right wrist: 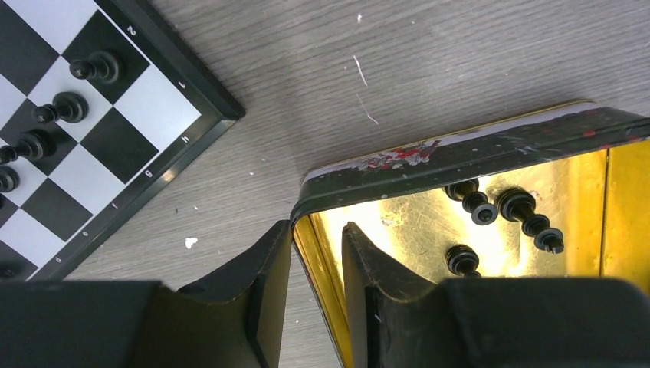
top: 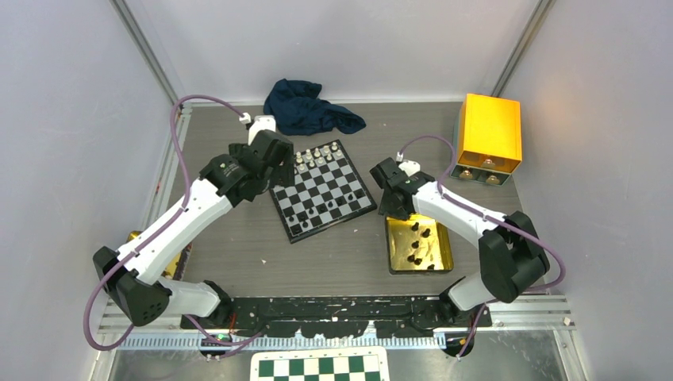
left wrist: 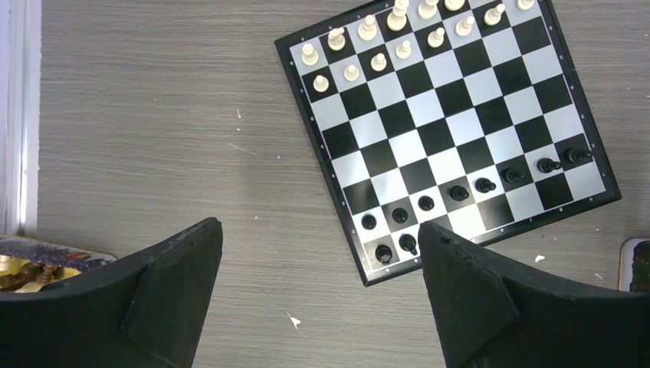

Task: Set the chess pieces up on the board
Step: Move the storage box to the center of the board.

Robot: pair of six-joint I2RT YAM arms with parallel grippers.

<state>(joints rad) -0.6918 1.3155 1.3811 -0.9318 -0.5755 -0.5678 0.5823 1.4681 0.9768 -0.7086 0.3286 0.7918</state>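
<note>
The board (top: 321,190) lies tilted at the table's middle, also shown in the left wrist view (left wrist: 452,130). Silvery-white chess pieces (left wrist: 368,46) fill its far rows, and black ones (left wrist: 460,192) stand along its near rows. Several black pieces (right wrist: 529,215) lie in a gold tray (right wrist: 460,153) right of the board. My left gripper (left wrist: 318,226) hangs open and empty over bare table by the board's left corner. My right gripper (right wrist: 316,226) is partly open, its fingers straddling the tray's left wall near the far corner, holding nothing.
A dark blue cloth (top: 309,107) lies behind the board. An orange box (top: 488,135) stands at the back right. A green-and-white checkered board (top: 320,367) sits below the arm bases. Another tin (left wrist: 46,261) shows at the left edge.
</note>
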